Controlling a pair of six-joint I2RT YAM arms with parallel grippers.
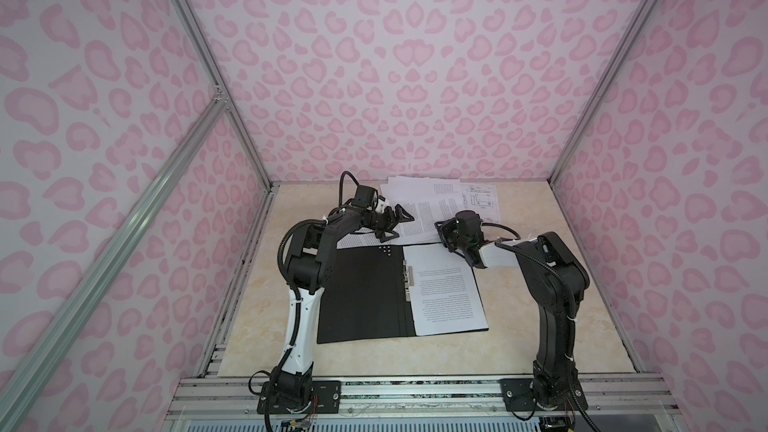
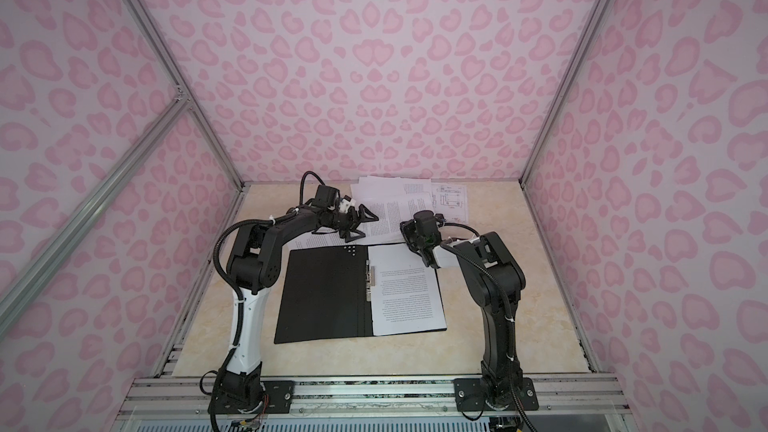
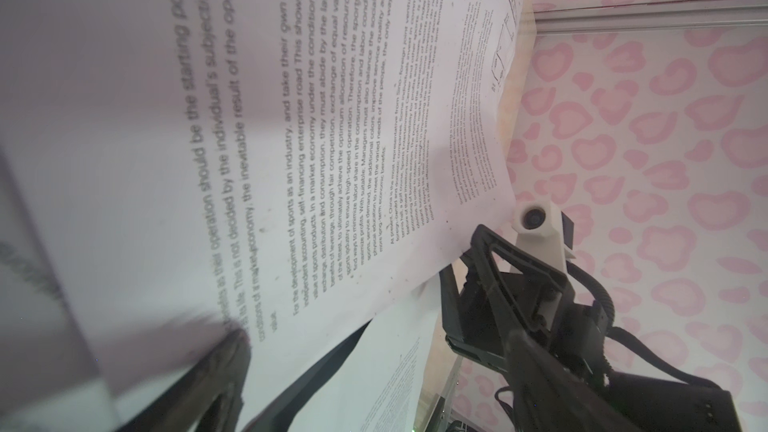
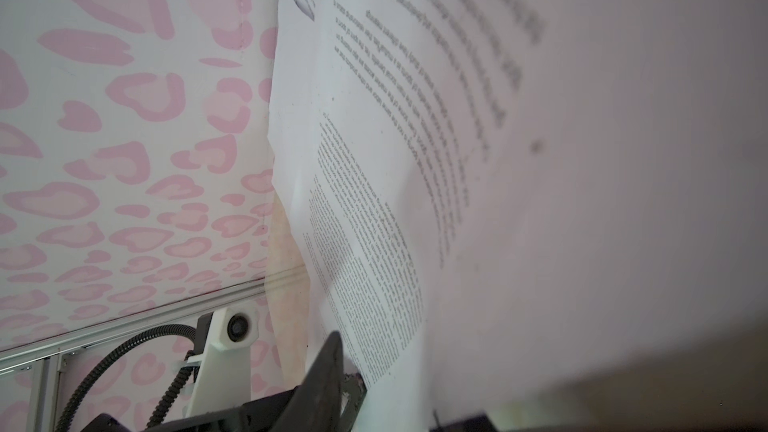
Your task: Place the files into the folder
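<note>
Folder [image 1: 365, 292] lies open on the counter [image 1: 540, 305], one sheet [image 1: 446, 292] on its right half, room either side. Behind, files [image 1: 424, 205] fan to the back edge. Left jaws gape empty over their left edge; right jaws sit at their near edge, grip unclear.

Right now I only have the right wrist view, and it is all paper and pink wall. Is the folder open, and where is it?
Observer: Yes. In both top views the folder lies open, black inside up, on the robot's side of the pile.
Operator: Anything in it yet?
Observer: One printed sheet lies flat on its right half, beside the spine clip.
Operator: Where is the page with the drawing?
Observer: The sheet with the line drawing lies at the pile's far right end.
</note>
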